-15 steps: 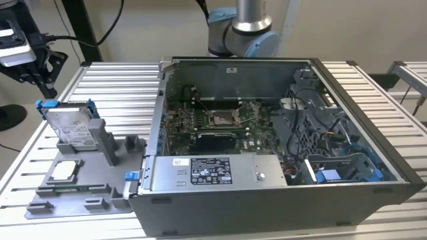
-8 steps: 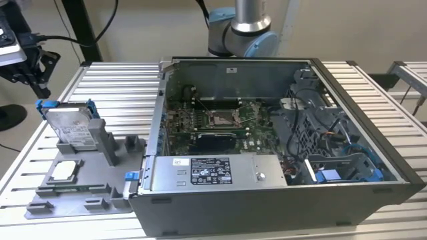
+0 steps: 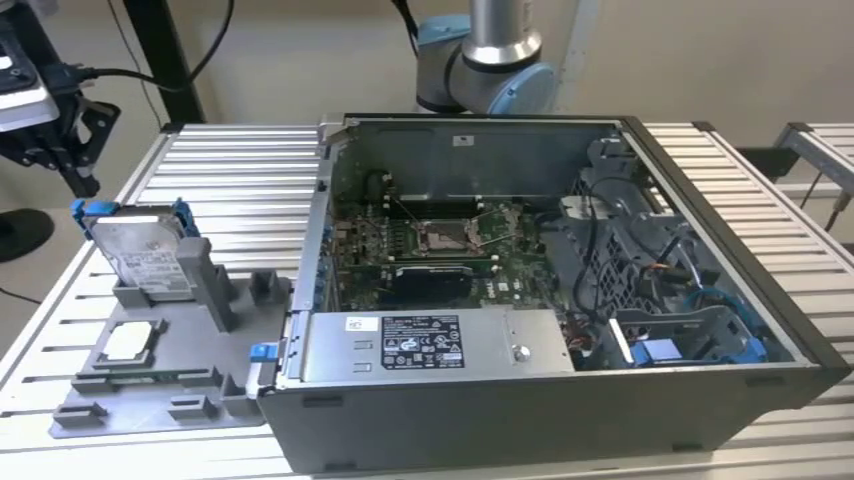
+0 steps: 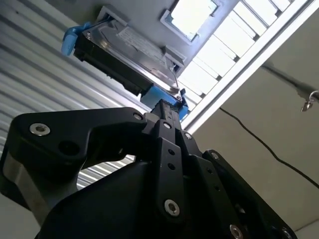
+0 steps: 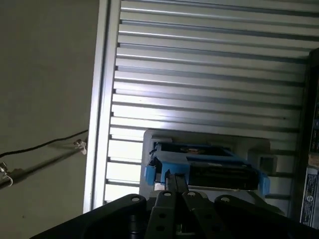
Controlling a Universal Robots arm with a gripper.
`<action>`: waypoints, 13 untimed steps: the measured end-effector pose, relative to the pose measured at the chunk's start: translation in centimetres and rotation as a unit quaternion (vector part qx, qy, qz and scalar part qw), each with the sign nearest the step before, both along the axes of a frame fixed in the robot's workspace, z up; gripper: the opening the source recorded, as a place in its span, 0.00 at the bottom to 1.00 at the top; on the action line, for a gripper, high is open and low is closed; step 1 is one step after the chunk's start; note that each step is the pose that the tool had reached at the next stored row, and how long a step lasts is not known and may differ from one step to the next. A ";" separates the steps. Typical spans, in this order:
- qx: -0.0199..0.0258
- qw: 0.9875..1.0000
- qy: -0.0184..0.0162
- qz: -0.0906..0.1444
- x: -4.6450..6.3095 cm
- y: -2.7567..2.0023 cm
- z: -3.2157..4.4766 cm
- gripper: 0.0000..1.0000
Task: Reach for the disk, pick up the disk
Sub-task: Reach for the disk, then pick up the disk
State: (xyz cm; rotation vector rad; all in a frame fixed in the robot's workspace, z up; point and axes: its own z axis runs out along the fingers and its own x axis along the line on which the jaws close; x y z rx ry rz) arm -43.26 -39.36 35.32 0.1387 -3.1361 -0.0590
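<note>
- The exterior view gives the layout: the disk (image 3: pixel 140 258) stands tilted on edge in a grey plastic holder (image 3: pixel 174 395) on the ribbed metal table (image 3: pixel 240 170), at the exterior view's left of the open computer case (image 3: pixel 534 400).
- The black gripper (image 3: pixel 86 183) hangs above it, apart.
- In both wrist views the fingers (image 4: pixel 167 113) are pinched together, gripping nothing, lined up on the blue bracket (image 4: pixel 162 94).
- The disk is a shiny silver slab with a white label.

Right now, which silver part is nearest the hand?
The blue-bracketed disk, propped in the grey holder ahead of the hand; the chip and the labelled box lie farther.
</note>
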 end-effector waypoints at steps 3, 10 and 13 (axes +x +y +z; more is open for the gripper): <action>-0.001 1.000 0.000 0.026 0.0 0.00 0.01 0.00; -0.002 0.996 -0.002 0.088 0.0 0.00 0.00 0.00; -0.003 0.994 -0.005 0.110 0.0 0.00 0.02 0.00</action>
